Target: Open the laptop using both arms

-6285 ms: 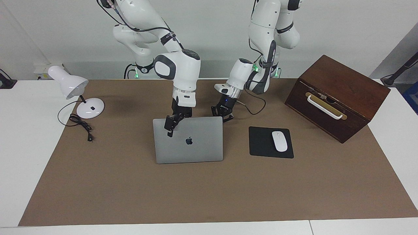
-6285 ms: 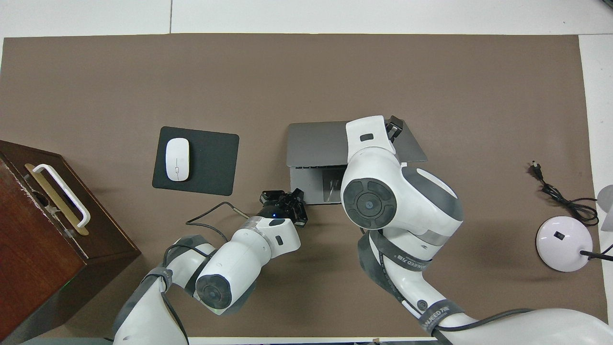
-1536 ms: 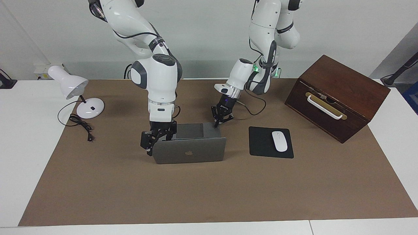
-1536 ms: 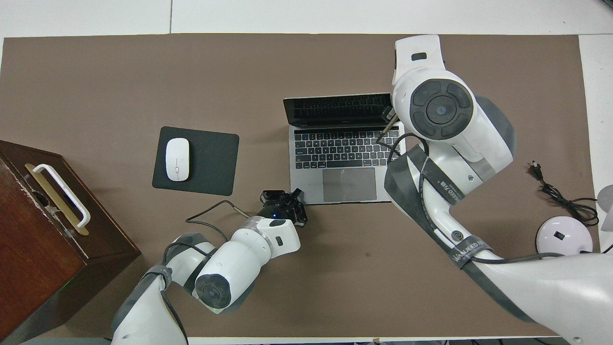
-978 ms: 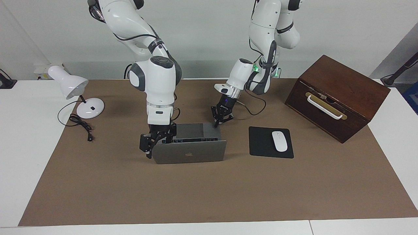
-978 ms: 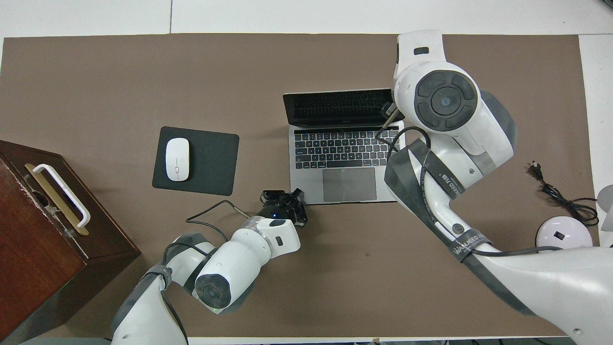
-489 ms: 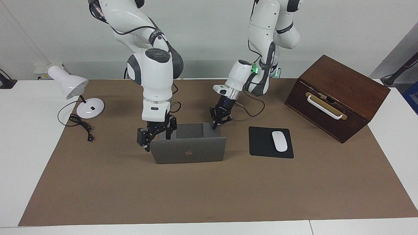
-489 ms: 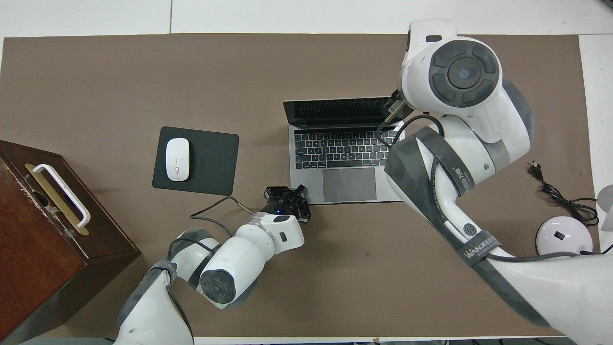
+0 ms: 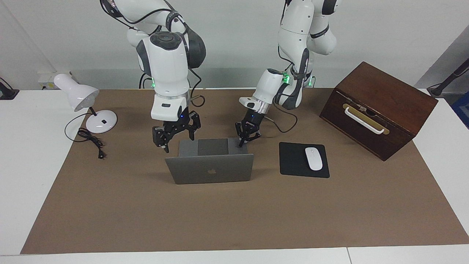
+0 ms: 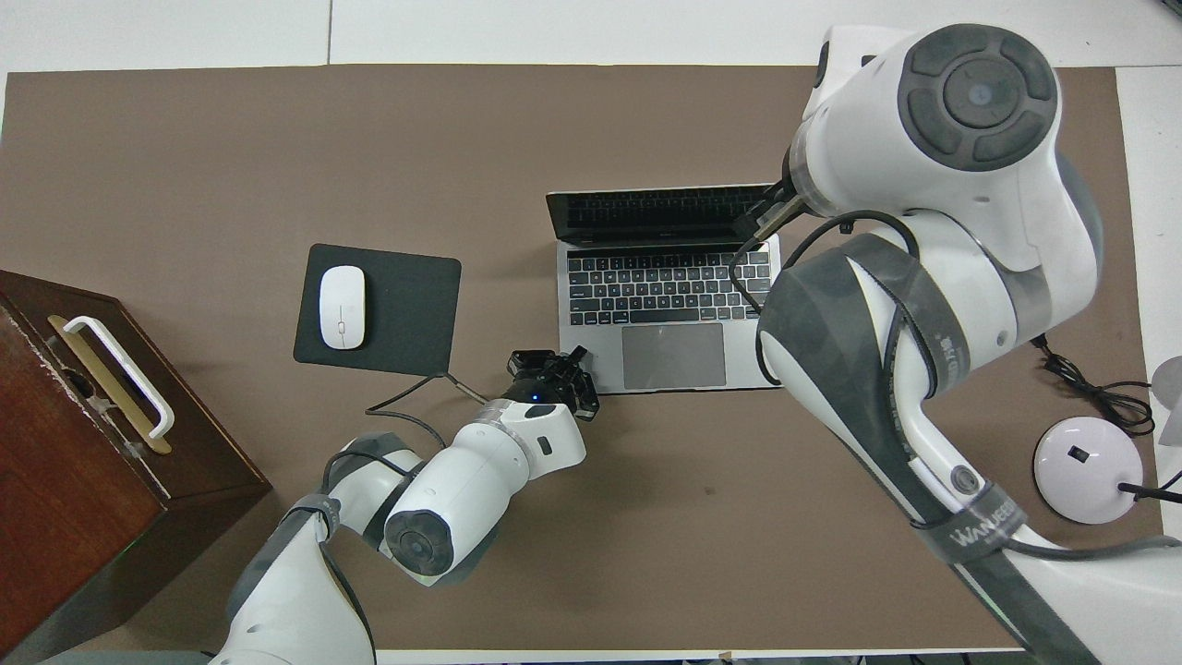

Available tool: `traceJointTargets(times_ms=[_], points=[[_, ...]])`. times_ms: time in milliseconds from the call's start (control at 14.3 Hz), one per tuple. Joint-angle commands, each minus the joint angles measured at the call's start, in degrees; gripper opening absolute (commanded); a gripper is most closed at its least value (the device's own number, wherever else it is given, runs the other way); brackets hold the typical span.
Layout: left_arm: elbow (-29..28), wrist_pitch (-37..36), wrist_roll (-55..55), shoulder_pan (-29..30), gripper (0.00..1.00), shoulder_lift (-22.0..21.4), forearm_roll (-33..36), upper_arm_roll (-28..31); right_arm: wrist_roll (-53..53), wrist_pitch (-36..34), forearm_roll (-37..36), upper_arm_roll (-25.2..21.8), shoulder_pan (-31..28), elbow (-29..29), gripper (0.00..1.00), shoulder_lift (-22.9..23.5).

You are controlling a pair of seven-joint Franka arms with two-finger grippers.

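The laptop (image 9: pixel 212 169) looks matt grey metal — the box (image 9: pixel 379 109) is dark wood, faintly glossy; the mouse pad (image 9: pixel 293 160) matt black, the mouse (image 9: pixel 313 158) glossy white plastic.

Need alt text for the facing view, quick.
An open laptop sits mid-table. The shut left gripper touches its base corner; the right gripper hangs above its other side. Mouse, lamp, wooden box around.
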Motion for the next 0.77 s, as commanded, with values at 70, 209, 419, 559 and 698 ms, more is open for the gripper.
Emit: traceJointTargets(times_ms=[70,209,419,559,698], points=[[1.0,-1.1,-1.04,1.72,0.0,-0.27,1.0,-0.39,-1.71,-5.01,5.35,-1.98,-0.68,-0.01,1.0,-3.18],[1.69,-2.85,-1.04,2.24,0.0,-0.97,1.0,-0.57,-1.62,-7.56,8.07,-4.0,-0.6,-0.01,1.0,-4.85],[4.76,-11.19,-0.95,3.47,0.0,-3.08,1.09,-0.83,2.4,-13.35,10.89,-6.55,-0.6,-0.45,1.0,-7.93],[5.65,-12.7,-0.95,3.74,0.0,-3.44,1.09,-0.92,3.56,-16.26,10.98,-7.88,-0.6,-0.89,1.0,-9.77],[6.44,-13.93,-1.04,4.27,0.0,-3.53,1.09,-1.36,4.87,-19.24,11.77,-9.37,-0.68,-0.89,1.0,-11.09]])
